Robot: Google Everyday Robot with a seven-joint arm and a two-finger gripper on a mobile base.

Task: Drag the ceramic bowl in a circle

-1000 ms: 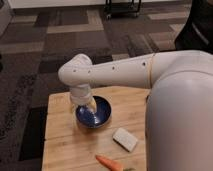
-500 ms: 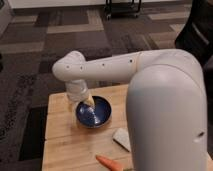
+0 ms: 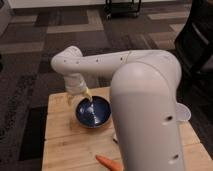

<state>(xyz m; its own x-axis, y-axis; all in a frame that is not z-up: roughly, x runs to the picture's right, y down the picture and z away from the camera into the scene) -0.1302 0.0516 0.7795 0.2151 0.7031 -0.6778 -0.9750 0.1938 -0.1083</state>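
Note:
The ceramic bowl (image 3: 93, 111), round, glossy and dark navy blue, sits on the wooden table (image 3: 62, 142) toward its far middle. My gripper (image 3: 79, 98) hangs from the white arm's wrist at the bowl's far left rim, with its fingertips well above the bowl. The big white arm (image 3: 145, 100) fills the right of the view and hides the table's right part, where the white block was seen.
An orange carrot (image 3: 109, 163) lies at the table's front edge. A small white cup (image 3: 183, 113) peeks out at the arm's right side. Dark patterned carpet surrounds the table; a black cart base (image 3: 122, 7) stands far back, a dark chair at the right.
The arm has swung nearer and now hides more of the table's right side, including the white block. The gripper has shifted slightly to the left.

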